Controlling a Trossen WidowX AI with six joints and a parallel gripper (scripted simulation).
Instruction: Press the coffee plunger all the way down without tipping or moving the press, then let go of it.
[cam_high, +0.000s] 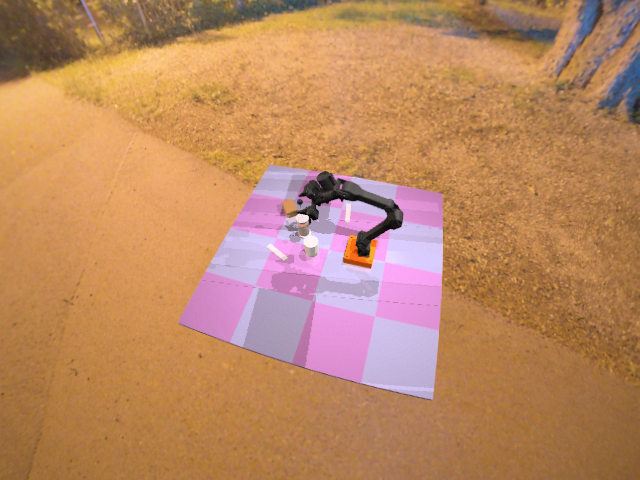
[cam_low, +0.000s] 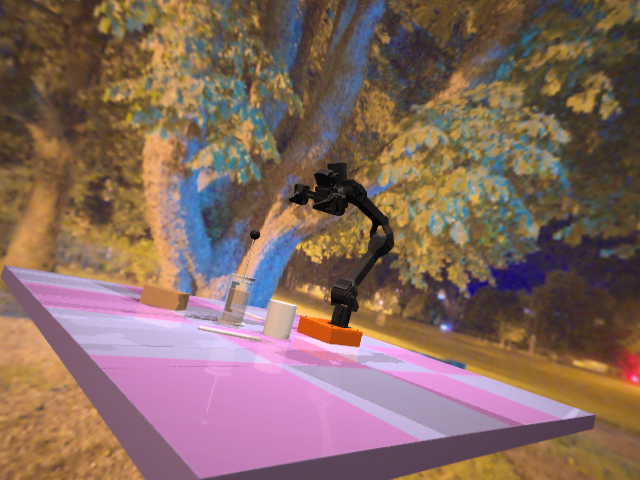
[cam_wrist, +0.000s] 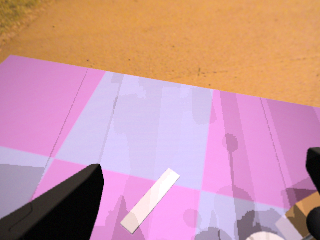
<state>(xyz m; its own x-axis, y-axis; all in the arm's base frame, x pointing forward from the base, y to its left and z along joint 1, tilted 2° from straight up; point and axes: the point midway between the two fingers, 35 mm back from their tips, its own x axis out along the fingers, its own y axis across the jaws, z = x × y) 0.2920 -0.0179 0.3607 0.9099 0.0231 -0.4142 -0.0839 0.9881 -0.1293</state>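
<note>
— Coffee press (cam_low: 237, 299): where do we have it?
— One, upright just beside one white cup (cam_low: 279, 319), plunger knob (cam_low: 254, 234) raised; one brown block (cam_low: 164, 297) behind, two white strips (cam_high: 277, 252) near.
— Our gripper (cam_low: 305, 196)?
— High above the press, jaws wide apart, holding nothing

In the wrist view the gripper's fingers are cut off by the lower left and right edges, but their tips are in view. At the bottom edge only a sliver of pale rim shows, the coffee press's black plunger knob is at the lower right edge, and the brown block (cam_wrist: 303, 210) is clipped at lower right. In the top view the plunger knob (cam_high: 299, 200) is too small to make out.
</note>
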